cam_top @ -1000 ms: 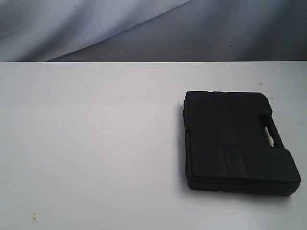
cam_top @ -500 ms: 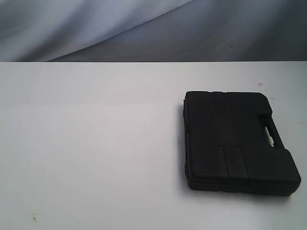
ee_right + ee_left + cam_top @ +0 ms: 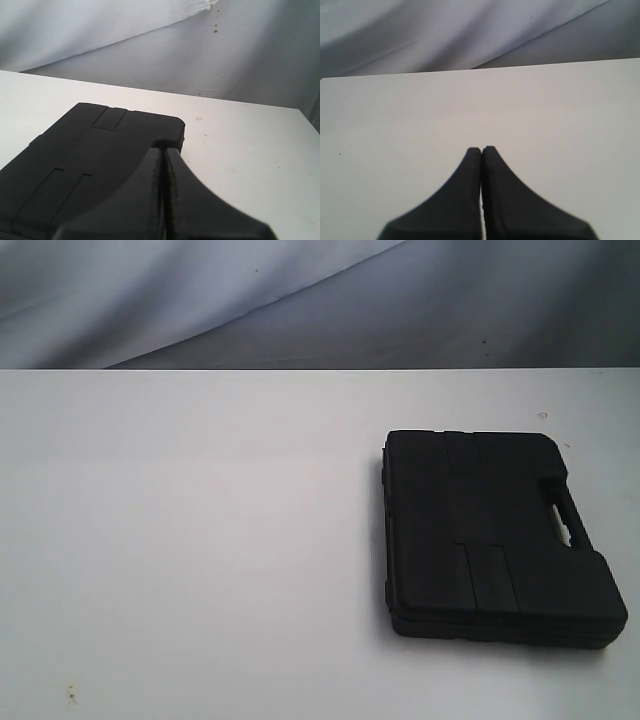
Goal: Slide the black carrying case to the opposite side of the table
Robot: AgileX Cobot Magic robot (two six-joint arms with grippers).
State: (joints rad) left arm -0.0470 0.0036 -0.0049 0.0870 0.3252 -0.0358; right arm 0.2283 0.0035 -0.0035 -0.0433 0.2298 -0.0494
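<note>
The black tool case (image 3: 495, 535) lies flat and closed on the white worktop (image 3: 200, 540), on the worktop's right half in the exterior view and closer to its near edge than to its far one. Its moulded handle (image 3: 560, 508) faces the worktop's right edge, and shallow ribs run across its matte lid. The rest of the worktop is bare white with a faint pinkish cast. It carries a tiny brown speck (image 3: 71, 697) close to its near left corner and a small grey mark (image 3: 543, 416) toward its far right. Behind the worktop's far edge hangs a grey-blue cloth backdrop (image 3: 200, 300), creased in long diagonal folds. A few small red dots on it show in the right wrist view. The left gripper (image 3: 481, 150) has its two dark fingers pressed together with nothing between them, above a bare part of the worktop. The right gripper (image 3: 163, 150) is likewise closed on nothing, its tips in the air on the near side of the case. They do not touch the lid. Neither arm shows in the exterior view.
</note>
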